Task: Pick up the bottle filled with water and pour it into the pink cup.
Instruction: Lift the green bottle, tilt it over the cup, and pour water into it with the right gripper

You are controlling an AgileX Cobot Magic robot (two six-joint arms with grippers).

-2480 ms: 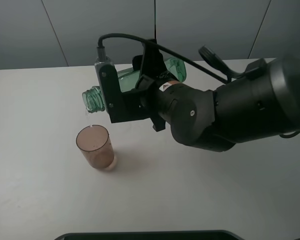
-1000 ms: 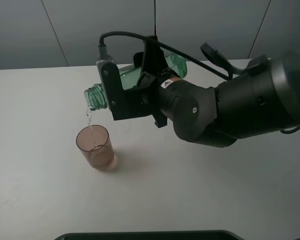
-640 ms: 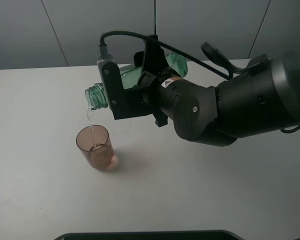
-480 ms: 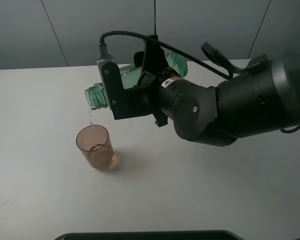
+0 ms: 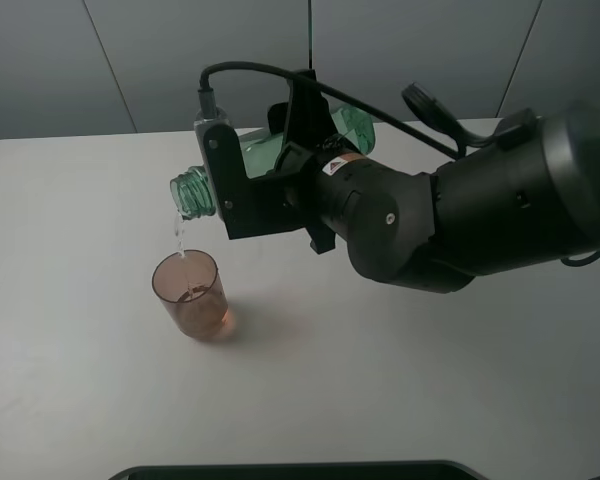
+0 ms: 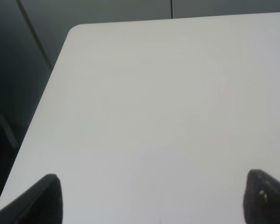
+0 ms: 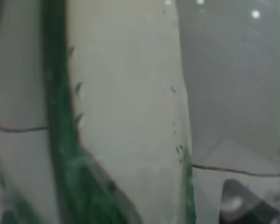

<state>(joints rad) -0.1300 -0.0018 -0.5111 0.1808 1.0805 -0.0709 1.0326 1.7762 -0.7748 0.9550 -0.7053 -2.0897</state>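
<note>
The right end effector [image 5: 280, 168] is clamped on the bottle [image 5: 255, 152], holding it nearly level above the surface [image 5: 430, 390], its open mouth tipped slightly down toward 9 o'clock. A thin stream of water [image 5: 180, 232] falls from the mouth into the pink cup [image 5: 190, 295], which stands upright at 6 o'clock from it (some liquid shows inside). The left end effector [image 6: 156, 200] hangs with fingers apart, holding nothing.

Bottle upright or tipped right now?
Tipped: the bottle lies nearly horizontal, mouth above the pink cup, a thin stream falling into it.
</note>
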